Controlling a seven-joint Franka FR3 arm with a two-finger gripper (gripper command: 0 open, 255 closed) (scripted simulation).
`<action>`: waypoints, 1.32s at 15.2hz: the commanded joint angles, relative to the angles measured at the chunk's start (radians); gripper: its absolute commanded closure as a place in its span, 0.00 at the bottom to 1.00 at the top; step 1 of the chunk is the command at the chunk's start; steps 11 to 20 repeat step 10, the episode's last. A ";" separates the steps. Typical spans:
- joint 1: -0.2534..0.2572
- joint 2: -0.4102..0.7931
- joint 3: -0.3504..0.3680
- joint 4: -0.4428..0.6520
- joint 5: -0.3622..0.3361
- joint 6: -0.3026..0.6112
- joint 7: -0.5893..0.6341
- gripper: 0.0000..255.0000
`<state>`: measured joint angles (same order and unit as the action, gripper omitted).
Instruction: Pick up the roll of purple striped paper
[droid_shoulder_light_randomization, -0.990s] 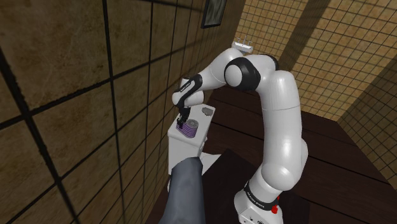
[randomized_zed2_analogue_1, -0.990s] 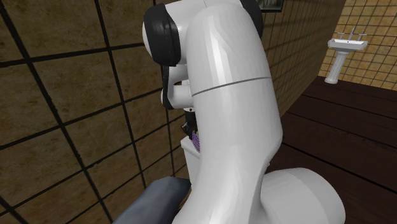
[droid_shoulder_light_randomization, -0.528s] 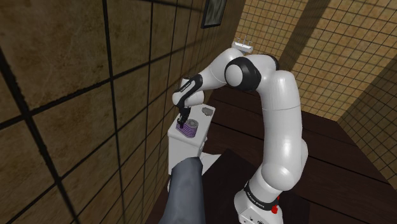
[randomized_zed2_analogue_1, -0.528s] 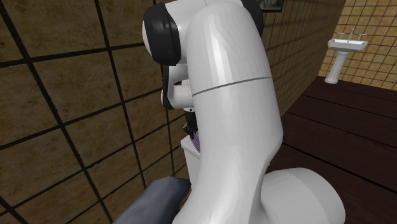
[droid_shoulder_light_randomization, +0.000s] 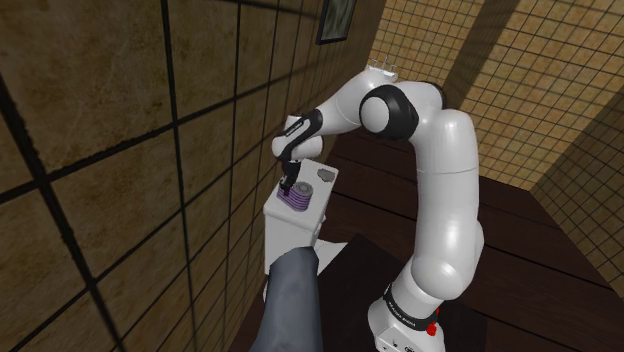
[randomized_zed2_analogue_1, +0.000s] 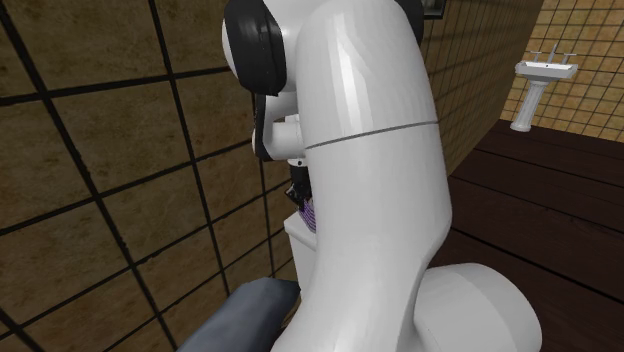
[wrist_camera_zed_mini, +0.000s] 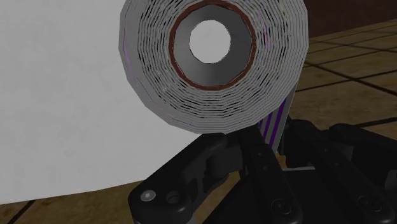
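Note:
The roll of paper (droid_shoulder_light_randomization: 297, 198) has purple and white stripes round its side and stands on end just above the white cistern top (droid_shoulder_light_randomization: 290, 222). My black gripper (droid_shoulder_light_randomization: 287, 185) comes down from above and is shut on the roll's edge nearest the tiled wall. In the second exterior view the roll (randomized_zed2_analogue_1: 311, 213) peeks out beside the big white arm link, under the gripper (randomized_zed2_analogue_1: 298, 190). The wrist view looks at the roll (wrist_camera_zed_mini: 213, 60) end-on, grey layers around a brown core, with its striped side (wrist_camera_zed_mini: 274, 125) between the black fingers (wrist_camera_zed_mini: 210, 168).
The dark tiled wall (droid_shoulder_light_randomization: 120, 150) stands close behind the cistern. A grey toilet lid (droid_shoulder_light_randomization: 288, 300) lies in front of it, and a grey flush button (droid_shoulder_light_randomization: 322, 176) sits on the top. A white basin (randomized_zed2_analogue_1: 545, 72) stands far off on the dark wooden floor (droid_shoulder_light_randomization: 520, 260).
The arm's elbow and hand have risen a little. The roll has gone up with the gripper, off the cistern top.

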<state>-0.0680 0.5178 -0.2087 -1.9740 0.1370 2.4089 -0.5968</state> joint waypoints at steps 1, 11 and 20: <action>0.002 -0.021 -0.005 -0.002 -0.006 -0.019 0.002 1.00; 0.011 -0.091 -0.018 0.001 -0.027 -0.091 0.014 1.00; 0.011 -0.091 -0.018 0.001 -0.027 -0.091 0.014 1.00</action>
